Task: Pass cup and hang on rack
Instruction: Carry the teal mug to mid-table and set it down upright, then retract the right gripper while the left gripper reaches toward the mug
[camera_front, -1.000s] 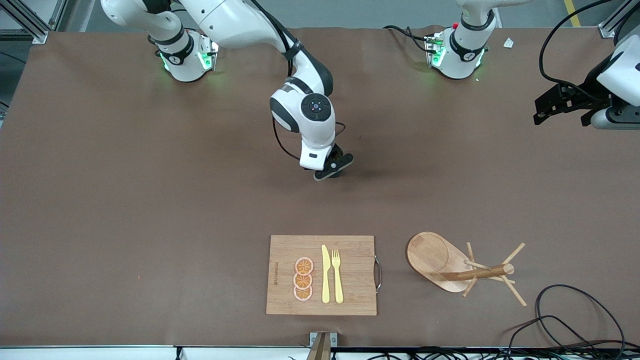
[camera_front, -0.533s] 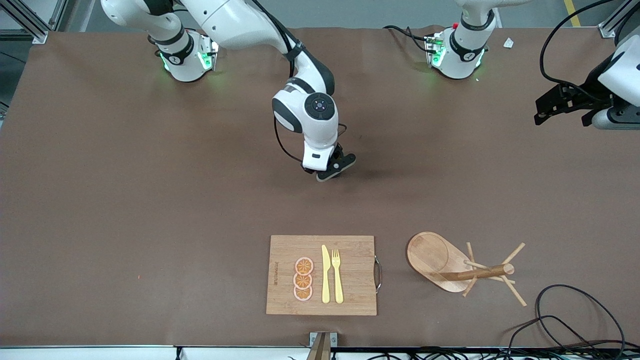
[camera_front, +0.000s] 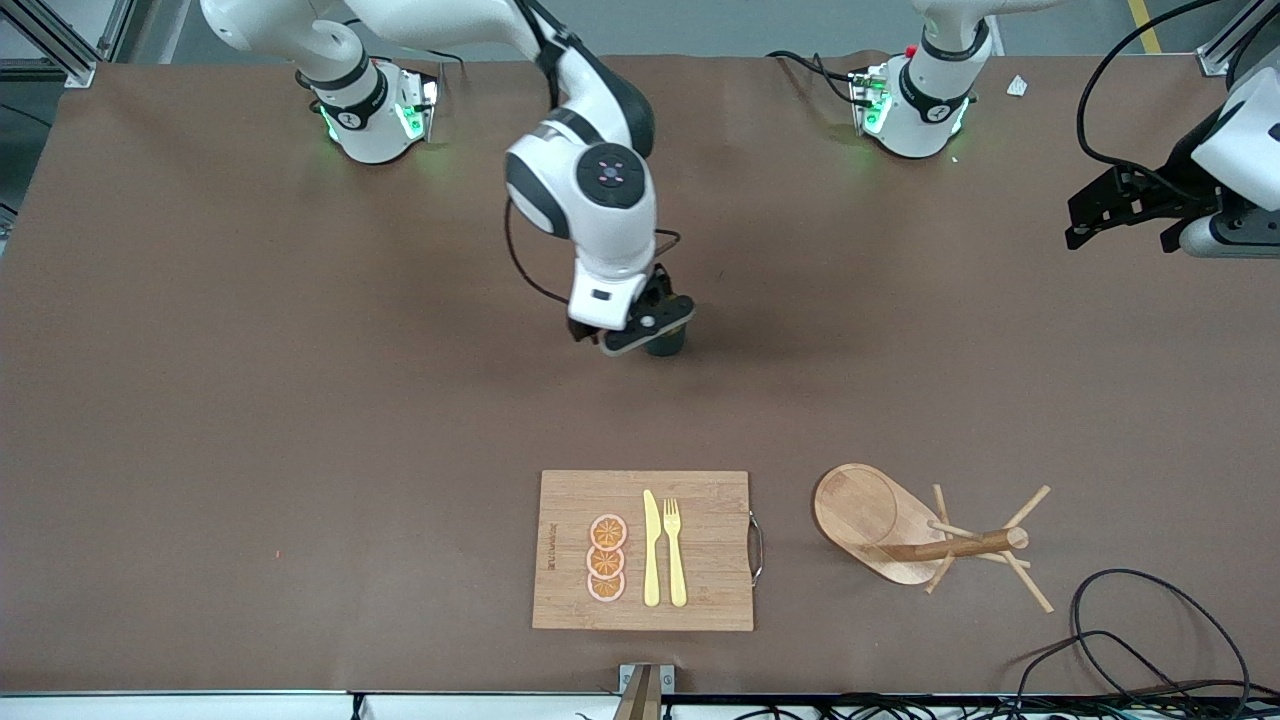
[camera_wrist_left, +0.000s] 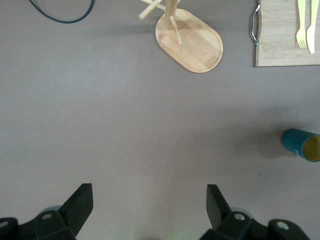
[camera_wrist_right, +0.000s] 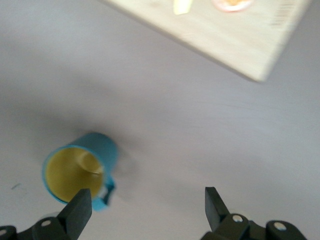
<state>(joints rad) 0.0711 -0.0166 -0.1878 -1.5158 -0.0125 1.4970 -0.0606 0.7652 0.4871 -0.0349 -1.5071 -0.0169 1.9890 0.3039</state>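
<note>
Above the upright cup (camera_front: 667, 343), right gripper (camera_front: 640, 328), fingers spread.

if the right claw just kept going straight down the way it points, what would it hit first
Most likely bare table. The right claw stands open, and the cup sits upright just off one finger rather than between them, though depth is hard to judge.

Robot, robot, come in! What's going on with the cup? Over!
Right gripper open above the cup, jaws apart. Cup upright on the table, free. Left gripper open, waiting at its end. Rack unobstructed.
</note>
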